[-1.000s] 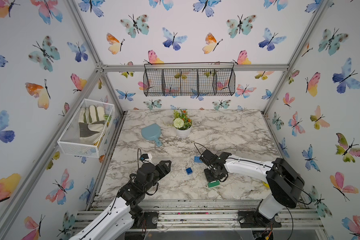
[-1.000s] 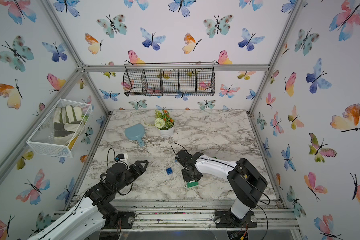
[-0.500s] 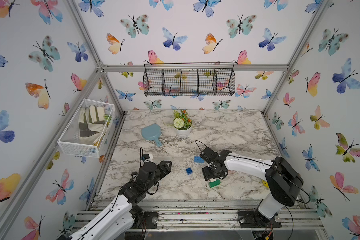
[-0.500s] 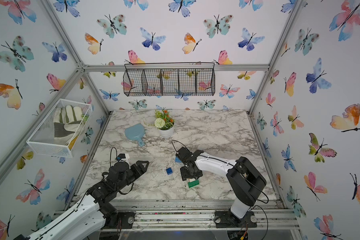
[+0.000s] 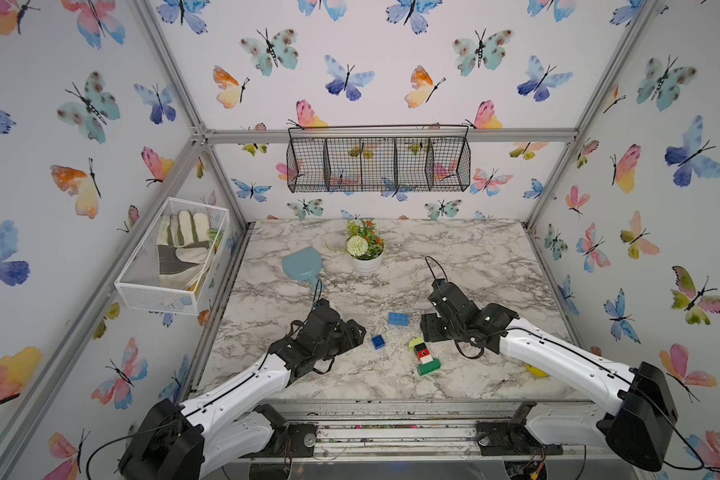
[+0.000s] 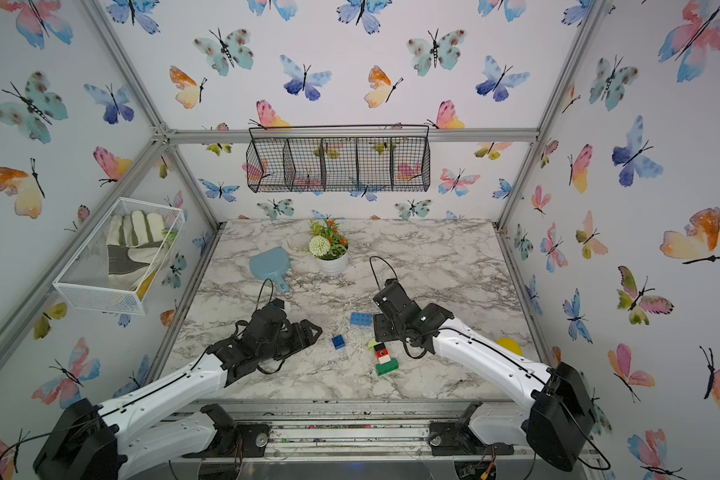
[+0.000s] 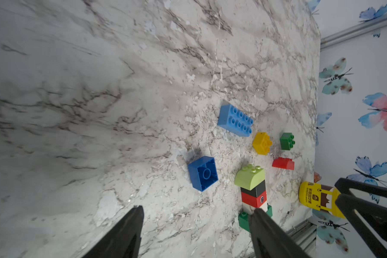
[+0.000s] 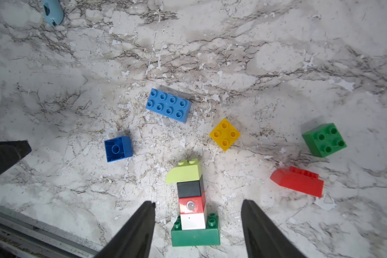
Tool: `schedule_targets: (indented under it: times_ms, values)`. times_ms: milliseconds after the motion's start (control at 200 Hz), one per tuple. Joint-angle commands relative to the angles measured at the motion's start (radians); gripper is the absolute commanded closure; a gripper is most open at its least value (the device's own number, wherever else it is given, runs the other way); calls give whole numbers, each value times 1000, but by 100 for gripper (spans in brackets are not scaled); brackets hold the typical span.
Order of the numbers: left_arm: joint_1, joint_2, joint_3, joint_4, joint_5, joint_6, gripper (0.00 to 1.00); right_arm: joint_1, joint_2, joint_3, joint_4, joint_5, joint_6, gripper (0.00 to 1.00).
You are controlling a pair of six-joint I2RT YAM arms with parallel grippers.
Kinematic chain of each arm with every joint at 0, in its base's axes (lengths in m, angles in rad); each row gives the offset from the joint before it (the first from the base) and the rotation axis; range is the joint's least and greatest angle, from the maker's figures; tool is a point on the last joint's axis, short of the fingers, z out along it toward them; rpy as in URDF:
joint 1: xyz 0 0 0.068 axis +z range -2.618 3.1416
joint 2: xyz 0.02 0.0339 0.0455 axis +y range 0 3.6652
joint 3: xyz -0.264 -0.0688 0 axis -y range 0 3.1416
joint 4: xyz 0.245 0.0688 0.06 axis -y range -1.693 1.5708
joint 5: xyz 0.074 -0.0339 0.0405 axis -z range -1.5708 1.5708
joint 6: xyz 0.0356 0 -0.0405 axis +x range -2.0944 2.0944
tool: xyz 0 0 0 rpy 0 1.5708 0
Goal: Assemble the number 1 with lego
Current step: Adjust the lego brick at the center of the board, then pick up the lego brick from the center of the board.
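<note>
The right gripper (image 8: 198, 202): we see its two black fingers spread wide, one on either side of the lower end of the assembled lego stack (image 8: 189, 189), with a gap on both sides; it grips nothing. The left gripper (image 7: 198, 209) is likewise parted wide and empty, hovering over the bare white-and-grey marble tabletop (image 8: 277, 55).

The stack lies on its side on the tabletop near the front edge, between the two arms and closer to the right one. From base to tip we read a long green brick, a white brick, a red brick bearing a printed eye, a black brick and a lime brick with a curved top.

Loose pieces surround it:
- a dark blue square brick (image 8: 118, 148), hollow underside in view, between the stack and the left gripper
- a long light-blue eight-stud brick (image 8: 168, 105) beyond both
- a yellow square brick (image 8: 225, 134) just past the lime tip
- a red sloped brick (image 8: 297, 181) and a green square brick (image 8: 324, 139) further toward the right wall

A yellow-lidded jar (image 7: 315, 198) sits near that wall, apart from the bricks.
</note>
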Motion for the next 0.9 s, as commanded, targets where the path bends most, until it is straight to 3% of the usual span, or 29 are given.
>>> schedule_targets:
  times_ms: [0, 275, 410, 521, 701, 816, 896]
  values:
    - [-55, 87, 74, -24, 29, 59, 21, -27, 14, 4, 9, 26, -20, 34]
    - [-92, 268, 210, -88, -29, 144, 22, -96, 27, 13, 58, -42, -98, 34]
    - [-98, 341, 324, -131, -54, 328, 24, -118, 28, 20, 93, -83, -192, 33]
    - [-83, 345, 379, -175, -96, 359, 24, -120, 20, -49, 272, -238, -462, 30]
    - [10, 186, 201, -40, -94, 168, 25, -117, 200, 11, 259, -393, -980, 30]
    - [45, 45, 75, 14, -133, 70, 25, -117, 328, 73, 250, -402, -1178, 30]
    - [58, -44, 25, 1, -178, 36, 24, -118, 410, 128, 260, -393, -1236, 30]
